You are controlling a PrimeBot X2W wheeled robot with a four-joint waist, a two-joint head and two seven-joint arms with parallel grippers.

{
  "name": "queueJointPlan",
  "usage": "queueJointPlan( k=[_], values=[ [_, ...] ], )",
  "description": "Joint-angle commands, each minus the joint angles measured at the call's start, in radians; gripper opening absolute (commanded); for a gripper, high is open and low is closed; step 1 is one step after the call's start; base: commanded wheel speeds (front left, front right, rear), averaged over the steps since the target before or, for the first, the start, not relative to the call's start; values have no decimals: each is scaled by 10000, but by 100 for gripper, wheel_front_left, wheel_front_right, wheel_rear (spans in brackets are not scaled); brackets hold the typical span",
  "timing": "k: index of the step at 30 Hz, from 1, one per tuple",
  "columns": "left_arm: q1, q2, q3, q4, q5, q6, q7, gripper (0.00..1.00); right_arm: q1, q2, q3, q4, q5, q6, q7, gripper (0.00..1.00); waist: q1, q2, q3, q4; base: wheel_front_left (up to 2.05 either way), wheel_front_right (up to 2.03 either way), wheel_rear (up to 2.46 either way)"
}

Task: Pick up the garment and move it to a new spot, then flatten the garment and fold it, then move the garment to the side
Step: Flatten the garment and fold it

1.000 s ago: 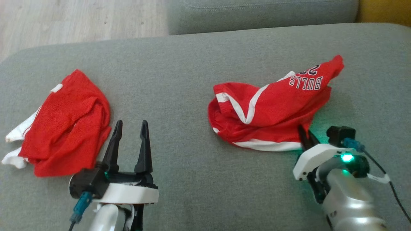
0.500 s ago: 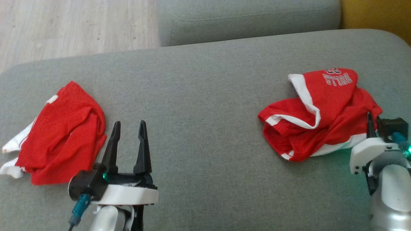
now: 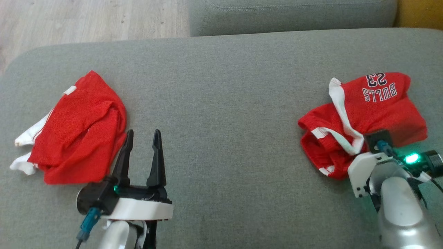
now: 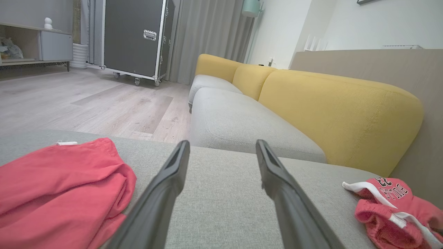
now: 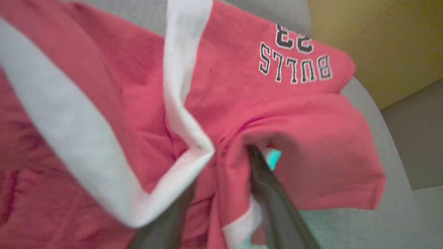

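Task status, as judged from the layout: the red jersey with white trim and "BULLS 23" lettering (image 3: pixel 377 110) lies in a crumpled heap at the right end of the grey fabric sofa cushion (image 3: pixel 221 103), close to its edge. It is neither flat nor folded. My reading is that the carry to a new spot is at or near its end, and that flattening, folding and the final move to the side all remain. A second red garment with white edging (image 3: pixel 79 131) lies bunched at the left end of the cushion, well apart from the jersey. The left end effector (image 3: pixel 143 133) rests just beside it with its two dark fingers spread wide and nothing between them. The right end effector (image 5: pixel 225 180) is buried in the near edge of the jersey. Comparing views: the head view gives the overall layout, with both garments and both arms, but the right wrist housing covers the right fingers there. The right wrist view fills that gap: a fold of red cloth and a white hem sit between the two fingers, which stand somewhat apart, though I cannot tell whether they are pinching it or letting go. The left wrist view adds the room beyond: a yellow upholstered backrest (image 4: pixel 332 114), pale wooden floor (image 4: pixel 86 103) and a black wheeled flight case (image 4: pixel 138 38).
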Motion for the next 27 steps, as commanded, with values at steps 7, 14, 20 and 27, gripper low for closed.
queueJointPlan(
  k=[7, 14, 20, 27],
  values=[
    [-345, 8, 458, -287, -5, 25, -51, 100, -266, -25, 476, -722, 1327, -7, -861, 100, -1, -1, -170, -464, 0, 0, 0],
    [-262, 8, 558, -388, 17, 59, -51, 100, 385, -25, 1130, -2119, 2938, -7, -1716, 100, -1, -1, -385, -1080, 0, 0, 0],
    [-137, 8, 643, -386, 29, 27, -51, 100, 1386, -24, 1853, -3473, 4035, -7, -2257, 100, -1, -1, -634, -1421, 0, 0, 0],
    [47, 8, 667, -427, 27, 30, -51, 100, 2772, -24, 2405, -4285, 4808, -7, -2455, 100, -1, -1, -901, -1486, 0, 0, 0]
  ],
)
